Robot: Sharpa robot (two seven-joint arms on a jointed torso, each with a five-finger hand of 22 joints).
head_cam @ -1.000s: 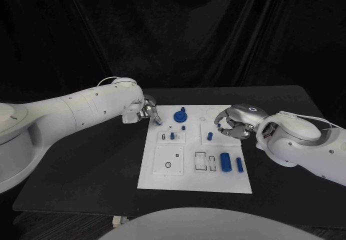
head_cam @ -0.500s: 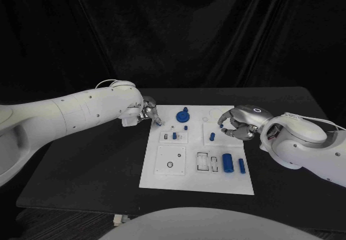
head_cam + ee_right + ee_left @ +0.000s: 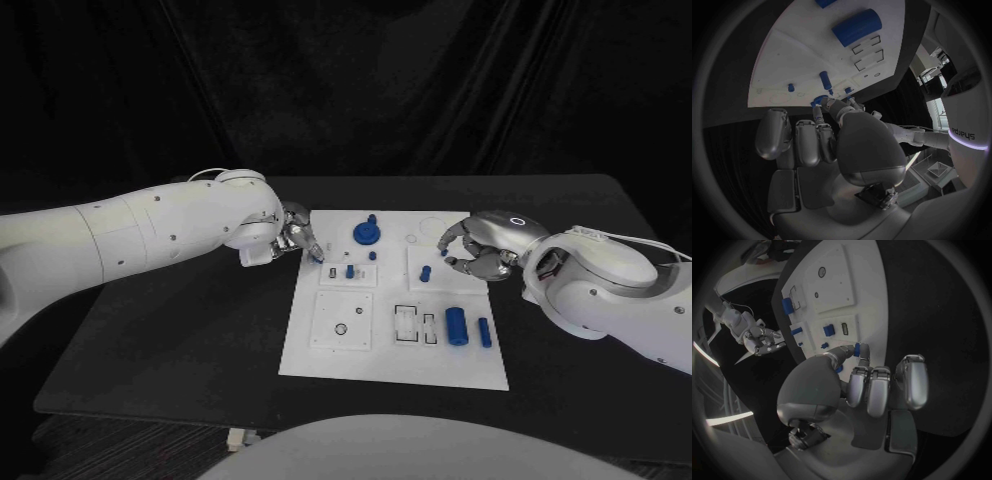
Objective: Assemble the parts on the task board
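Near edge of the task board: large blue cylinder and slim blue cylinder lay side by side on the right, not yet seated anywhere. The outlined slots just left of them were open.

Mid-board: upright blue peg stood on the right and short blue peg on the left. Both looked seated.

Right hand sat at the board's right edge, beside the upright peg. Its fingers were curled, with thumb and finger tip apart and empty. It had barely moved over the last second, so it was likely waiting.

Left hand was at the board's left edge, clenched, with a small blue part nipped between thumb and finger. This was the change: over the last second it had lifted a little and shifted slightly. My read: it was repositioning for the small sockets mid-board, not inserting yet.

Far end: blue gear stood on the board, untouched.

Only the left hand was loaded and nothing new was placed. Assembly was partway done.
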